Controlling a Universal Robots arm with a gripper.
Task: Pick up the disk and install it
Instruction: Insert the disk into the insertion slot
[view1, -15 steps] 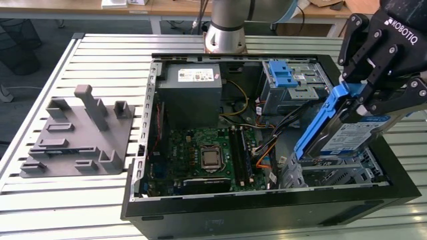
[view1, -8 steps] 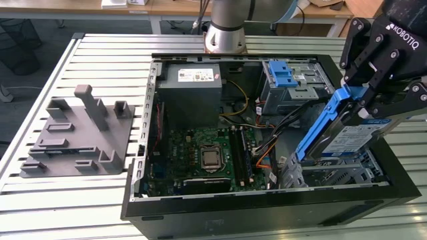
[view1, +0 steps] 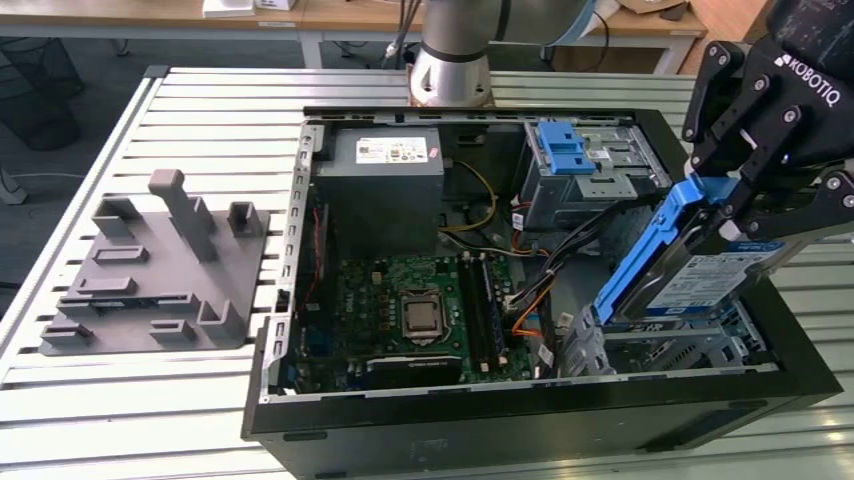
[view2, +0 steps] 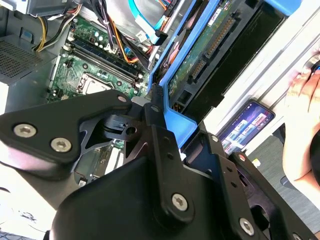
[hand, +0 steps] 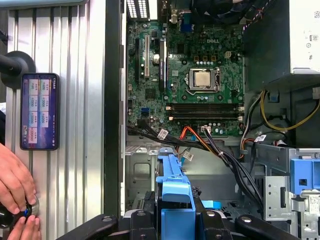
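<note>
Disk over computer case

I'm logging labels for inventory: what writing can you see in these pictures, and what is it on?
gripper: white maker's name on its body, not quoted here.
disk: white-and-blue label, print too small to read.
grey metal box: white sticker, too small to read.
motherboard: small white maker's mark.
phone: lit screen, figures blurred.

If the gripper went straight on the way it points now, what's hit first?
Likely the grey metal drive bay in the corner of the case. The gripper, shut on the disk, points down at it, so the disk's lower edge would touch first. Depth is unclear.
</note>
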